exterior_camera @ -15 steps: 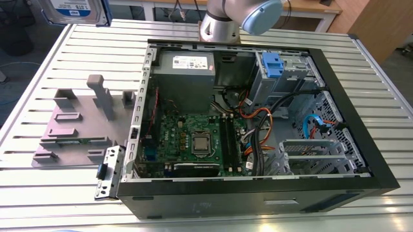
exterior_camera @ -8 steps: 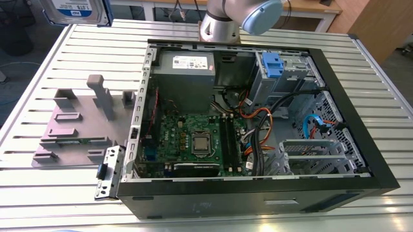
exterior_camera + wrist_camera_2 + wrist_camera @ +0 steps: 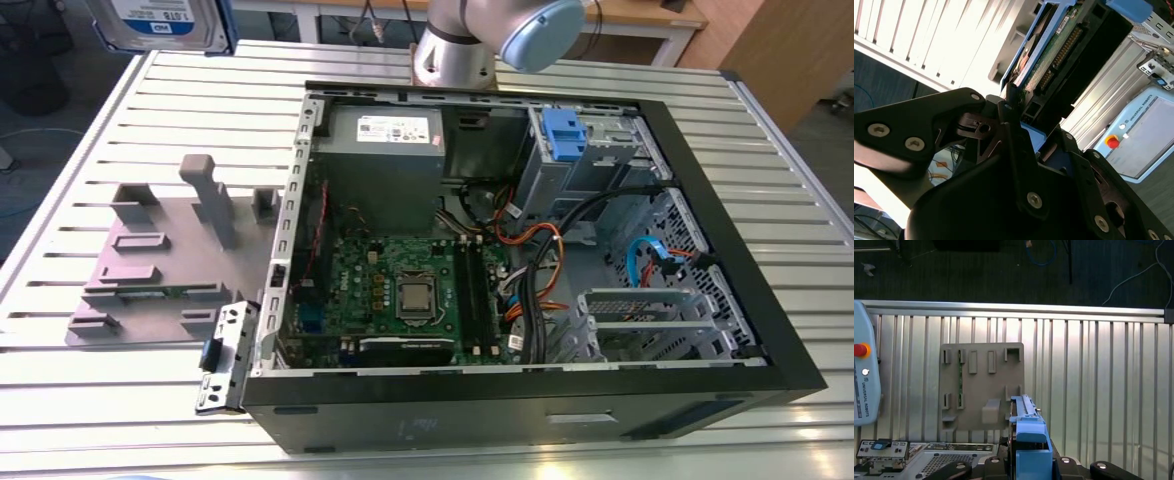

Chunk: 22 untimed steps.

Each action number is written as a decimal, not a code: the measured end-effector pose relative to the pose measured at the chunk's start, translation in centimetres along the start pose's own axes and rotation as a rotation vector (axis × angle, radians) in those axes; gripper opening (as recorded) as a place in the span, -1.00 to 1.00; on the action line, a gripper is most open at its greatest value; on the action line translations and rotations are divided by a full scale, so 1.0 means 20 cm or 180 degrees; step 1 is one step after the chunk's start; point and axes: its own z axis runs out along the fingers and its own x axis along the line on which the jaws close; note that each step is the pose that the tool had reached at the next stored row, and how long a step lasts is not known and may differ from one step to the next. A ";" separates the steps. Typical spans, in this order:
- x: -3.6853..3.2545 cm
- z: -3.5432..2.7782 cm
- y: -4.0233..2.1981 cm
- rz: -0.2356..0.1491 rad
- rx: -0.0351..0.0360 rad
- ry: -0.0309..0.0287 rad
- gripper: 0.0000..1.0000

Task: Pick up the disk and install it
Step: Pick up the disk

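While the pincer (image 3: 1030, 462) is clamped on the disk (image 3: 1029, 437) above the grey fixture (image 3: 981, 382), pickup looks done; fitting it into the computer case (image 3: 534, 410) is left.

in the exterior view the top edge cuts off the disk (image 3: 167, 22), leaving its label's lower part and silver rim, and cuts the arm (image 3: 487, 40) above its joint. in the second wrist view the gripper (image 3: 1016, 107) hides the disk's held end. in the first wrist view the bottom edge cuts off that end and the computer case (image 3: 929, 460).
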 end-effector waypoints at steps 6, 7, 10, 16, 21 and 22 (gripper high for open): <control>0.000 0.000 -0.018 0.0000 0.0000 0.0000 -0.27; 0.000 0.000 -0.020 0.0000 0.0000 0.0000 -0.27; 0.000 0.000 -0.027 0.0000 0.0000 0.0000 -0.27; 0.000 0.000 -0.037 0.0000 0.0001 0.0000 -0.27; 0.000 0.000 -0.044 0.0000 0.0000 0.0000 -0.27; 0.000 0.001 -0.046 0.0000 0.0000 0.0000 -0.27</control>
